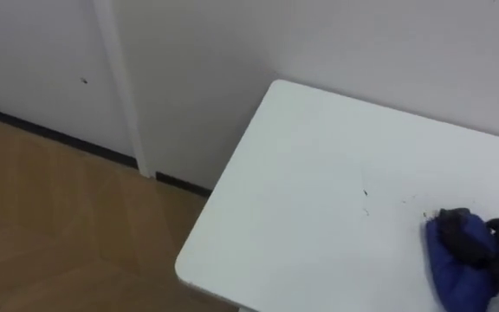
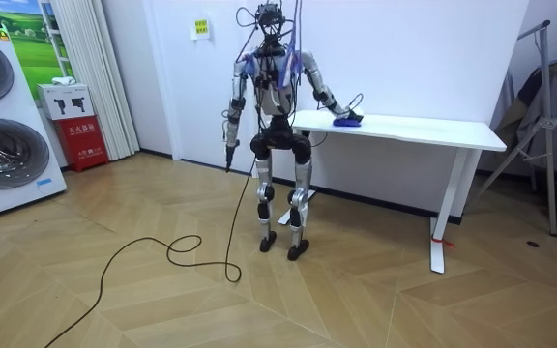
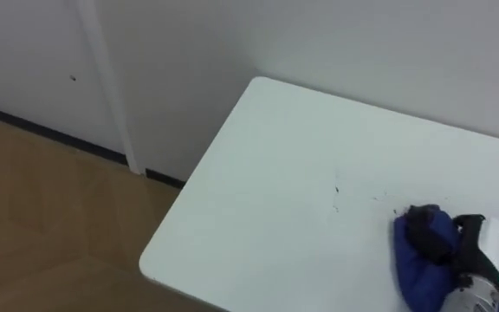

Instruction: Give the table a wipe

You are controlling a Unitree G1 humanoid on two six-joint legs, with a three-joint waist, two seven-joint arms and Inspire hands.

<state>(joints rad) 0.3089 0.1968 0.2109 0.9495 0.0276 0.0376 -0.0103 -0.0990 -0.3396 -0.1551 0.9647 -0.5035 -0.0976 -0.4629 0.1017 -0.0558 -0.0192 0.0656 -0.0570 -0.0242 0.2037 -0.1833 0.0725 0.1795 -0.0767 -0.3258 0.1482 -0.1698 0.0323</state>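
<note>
While the robot stands at the left end of the white table (image 3: pixel 267 191), its right hand (image 3: pixel 483 251) rests on the blue cloth (image 3: pixel 416 264) near that end, dark fingers curled into the fabric. Dark specks (image 3: pixel 336 198) lie just left of the cloth. Its left hand (image 2: pixel 228 147) hangs at its side, its pose too small to tell.

The right hand (image 3: pixel 482 253) is cut off at the eye views' lower right corner and covers part of the blue cloth (image 3: pixel 416 260). The tabletop (image 3: pixel 267 191) runs out past the right and bottom edges. In the room view the left hand (image 2: pixel 228 147) is too small to read.
</note>
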